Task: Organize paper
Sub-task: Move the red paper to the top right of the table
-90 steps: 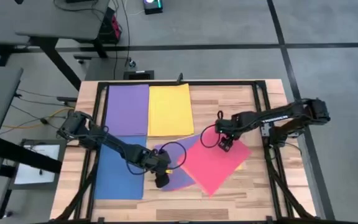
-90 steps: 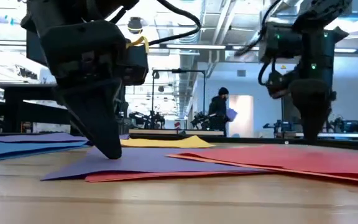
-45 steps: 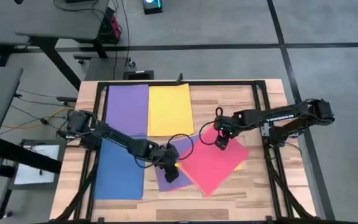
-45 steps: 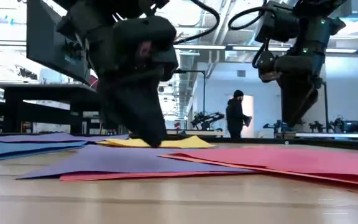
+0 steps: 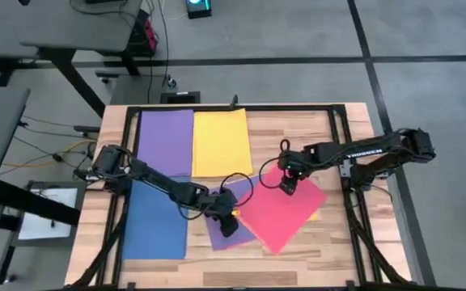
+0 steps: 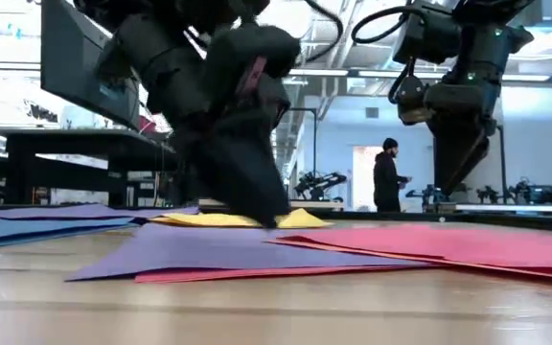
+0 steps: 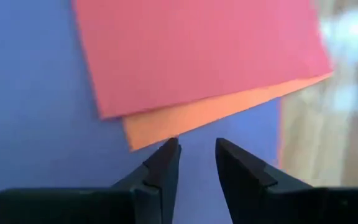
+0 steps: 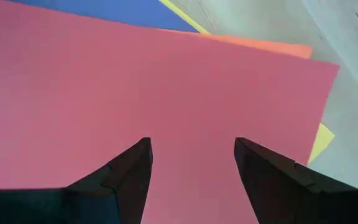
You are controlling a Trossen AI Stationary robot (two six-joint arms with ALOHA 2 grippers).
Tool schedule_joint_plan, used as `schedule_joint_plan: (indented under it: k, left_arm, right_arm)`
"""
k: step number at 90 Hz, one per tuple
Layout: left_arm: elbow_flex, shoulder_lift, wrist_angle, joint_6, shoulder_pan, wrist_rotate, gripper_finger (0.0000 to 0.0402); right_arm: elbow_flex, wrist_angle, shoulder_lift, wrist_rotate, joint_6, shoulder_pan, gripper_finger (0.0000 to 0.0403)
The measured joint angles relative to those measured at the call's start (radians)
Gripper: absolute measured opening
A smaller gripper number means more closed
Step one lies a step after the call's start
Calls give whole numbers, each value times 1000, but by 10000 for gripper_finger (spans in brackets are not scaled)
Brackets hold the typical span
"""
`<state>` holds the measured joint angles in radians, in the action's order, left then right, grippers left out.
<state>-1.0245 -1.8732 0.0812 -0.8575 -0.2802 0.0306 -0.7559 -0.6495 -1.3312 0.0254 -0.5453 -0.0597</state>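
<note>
Paper sheets in plain colours lie flat on the wooden desk [image 5: 330, 255]. Nearest the front edge, a blue rectangular sheet [image 5: 156, 222] lies on the left side. Beside it, near the middle, a loose heap holds a tilted purple sheet [image 5: 231, 230], and a red-pink sheet [image 5: 285, 212] lies partly over it. In the left wrist view an orange-coral sheet [image 7: 197, 115] shows from under the red-pink one, and in the right wrist view a yellow corner [image 8: 321, 140] also shows from under the red-pink sheet.

The left pincer [image 5: 228, 227] is low over the tilted purple sheet, close to the edge of the red-pink sheet. Its fingers [image 7: 163, 171] stand a little apart, with nothing between them. The right pincer [image 5: 288, 185] is above the far corner of the red-pink sheet, its fingers [image 8: 129, 177] widely apart and empty.

Farther back, a second purple rectangular sheet [image 5: 166, 141] and a yellow rectangular sheet [image 5: 221, 142] lie side by side, straight, near the far edge. In the room behind, a person [image 6: 387, 175] in dark clothes stands.
</note>
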Motion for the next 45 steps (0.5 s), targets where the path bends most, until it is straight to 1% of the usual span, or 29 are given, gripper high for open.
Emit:
schedule_joint_plan:
  k: [28,32,45]
  left_arm:
    - [1,-18,3,20,1,12,90]
    - [0,-34,29,21,4,25,90]
    - [-3,-72,68,15,14,23,90]
  right_arm:
    - [0,3,0,1,8,-3,218]
    - [0,3,0,1,8,-3,218]
    - [0,3,0,2,4,-3,218]
